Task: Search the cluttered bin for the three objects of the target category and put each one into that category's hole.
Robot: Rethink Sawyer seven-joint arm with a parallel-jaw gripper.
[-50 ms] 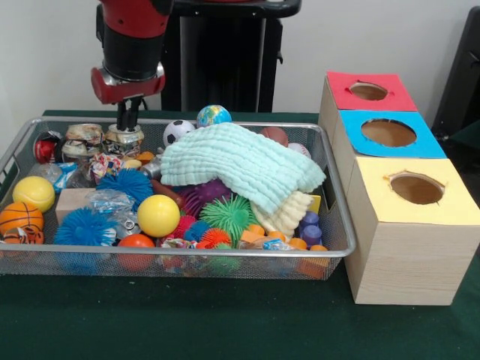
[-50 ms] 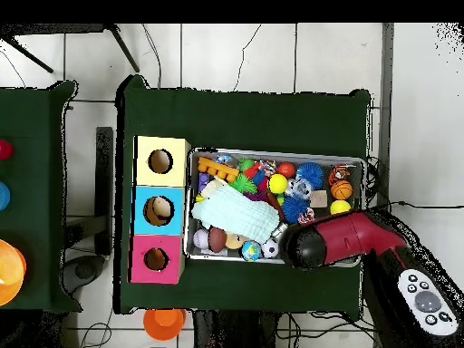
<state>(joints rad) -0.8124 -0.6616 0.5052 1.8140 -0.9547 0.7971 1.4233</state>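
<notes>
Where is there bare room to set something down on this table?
Bare green tabletop runs along the near side, bordered by the wire bin and the wooden boxes. The bin itself is crowded: balls, spiky toys and a folded cloth fill it, with the tool low over its far corner.

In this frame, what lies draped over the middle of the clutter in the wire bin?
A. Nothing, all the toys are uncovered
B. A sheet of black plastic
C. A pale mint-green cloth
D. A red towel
C. A folded pale mint-green cloth lies across the toys in the middle of the wire bin, hiding part of what sits beneath it; the overhead view shows the same light cloth over the bin's centre.
</notes>
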